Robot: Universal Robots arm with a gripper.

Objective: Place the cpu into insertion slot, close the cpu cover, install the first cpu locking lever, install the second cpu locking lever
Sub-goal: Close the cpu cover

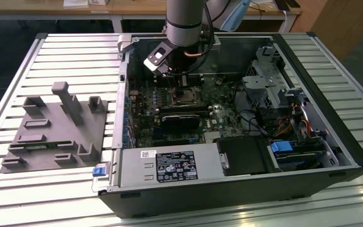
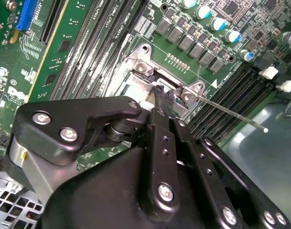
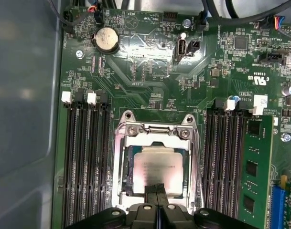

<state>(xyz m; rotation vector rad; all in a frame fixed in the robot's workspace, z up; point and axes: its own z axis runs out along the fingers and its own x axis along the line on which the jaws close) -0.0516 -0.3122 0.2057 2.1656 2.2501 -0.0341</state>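
The cpu (image 3: 159, 168), a dull silver square, lies inside the insertion slot (image 3: 115, 157) on the green board. The cpu cover (image 3: 193, 167) seems to lie flat around it, the chip showing through its window. My gripper (image 3: 156, 190) is shut, its two black fingertips pressed together at the cpu's near edge. In the second wrist view the gripper (image 2: 164, 98) points down at the socket (image 2: 144, 71), and a thin locking lever (image 2: 231, 113) sticks out free to one side. In the exterior view the gripper (image 1: 183, 85) hangs just above the socket (image 1: 185, 98) inside the open computer case.
Long black memory slots (image 3: 85, 157) flank the socket, and a green memory module (image 3: 255, 176) stands on one side. A power supply (image 1: 162, 165) and drive cage (image 1: 276, 90) crowd the case. A grey fixture (image 1: 55, 127) sits at the exterior view's left.
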